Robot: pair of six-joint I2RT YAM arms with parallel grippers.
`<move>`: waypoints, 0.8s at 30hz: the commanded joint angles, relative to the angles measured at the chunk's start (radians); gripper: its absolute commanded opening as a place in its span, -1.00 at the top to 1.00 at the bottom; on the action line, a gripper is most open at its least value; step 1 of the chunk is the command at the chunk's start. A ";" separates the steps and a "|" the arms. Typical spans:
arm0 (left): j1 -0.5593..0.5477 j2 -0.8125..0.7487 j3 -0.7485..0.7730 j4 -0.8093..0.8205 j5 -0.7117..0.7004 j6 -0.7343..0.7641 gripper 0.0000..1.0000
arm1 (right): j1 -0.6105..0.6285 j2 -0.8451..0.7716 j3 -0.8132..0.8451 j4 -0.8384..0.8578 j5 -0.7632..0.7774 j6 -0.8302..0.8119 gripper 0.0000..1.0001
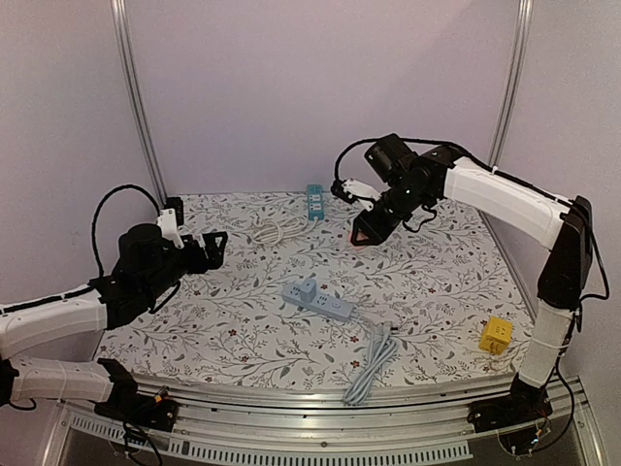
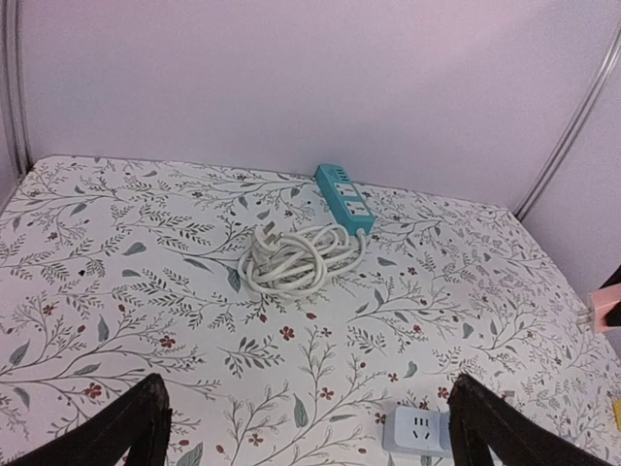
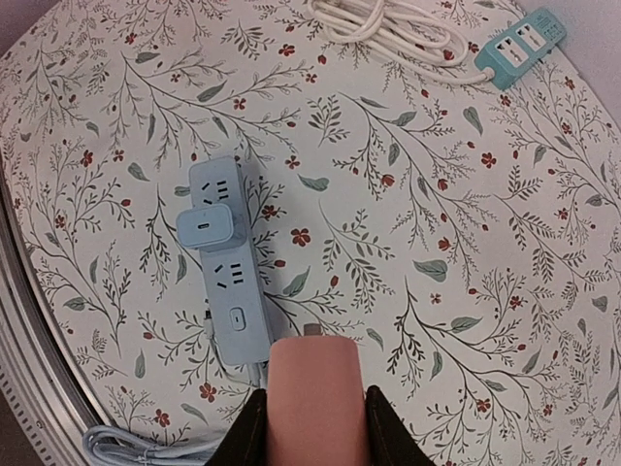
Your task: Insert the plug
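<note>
My right gripper (image 1: 369, 231) is shut on a pink plug adapter (image 3: 314, 398) and holds it in the air above the mat, its prong end pointing down. In the right wrist view the light blue power strip (image 3: 228, 267) lies left of the plug, with a light blue charger (image 3: 207, 226) plugged into it. The strip lies mid-table in the top view (image 1: 318, 301). My left gripper (image 1: 215, 247) is open and empty at the left, above the mat; a corner of the strip (image 2: 419, 430) shows between its fingers (image 2: 136, 427).
A teal power strip (image 1: 314, 202) with a coiled white cable (image 1: 279, 229) lies at the back. A yellow adapter (image 1: 496, 336) sits at the right front. The blue strip's cable (image 1: 372, 361) runs to the front edge. Metal posts stand at the back corners.
</note>
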 commanded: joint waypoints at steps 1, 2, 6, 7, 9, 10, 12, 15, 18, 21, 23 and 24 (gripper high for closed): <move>0.016 0.009 -0.017 0.012 -0.023 0.018 -0.99 | 0.015 0.064 0.081 -0.093 0.032 -0.016 1.00; 0.017 0.008 -0.018 0.010 -0.022 0.018 -0.99 | 0.015 0.074 0.094 -0.103 0.038 -0.016 1.00; 0.019 -0.002 -0.019 0.006 -0.023 0.017 -0.99 | 0.019 0.112 0.143 -0.135 0.050 -0.015 1.00; 0.019 -0.003 -0.019 0.006 -0.023 0.017 -0.99 | 0.022 0.123 0.156 -0.142 0.053 -0.016 1.00; 0.019 -0.006 -0.019 0.007 -0.024 0.018 -0.99 | 0.024 0.143 0.173 -0.157 0.061 -0.016 1.00; 0.019 -0.006 -0.019 0.005 -0.023 0.018 -0.99 | 0.025 0.150 0.179 -0.159 0.064 -0.016 1.00; 0.019 -0.006 -0.020 0.004 -0.022 0.015 -0.99 | 0.026 0.165 0.186 -0.164 0.063 -0.018 1.00; 0.019 -0.008 -0.017 0.004 -0.021 0.014 -0.99 | 0.029 0.177 0.190 -0.173 0.064 -0.021 1.00; 0.020 -0.010 -0.020 0.004 -0.019 0.014 -0.99 | 0.029 0.184 0.191 -0.174 0.064 -0.022 1.00; 0.021 -0.010 -0.019 0.004 -0.020 0.013 -0.99 | 0.032 0.191 0.191 -0.175 0.060 -0.028 1.00; 0.021 -0.010 -0.019 0.003 -0.020 0.013 -0.99 | 0.033 0.201 0.191 -0.175 0.062 -0.032 1.00; 0.021 -0.010 -0.018 0.002 -0.020 0.012 -0.99 | 0.032 0.207 0.191 -0.174 0.063 -0.033 1.00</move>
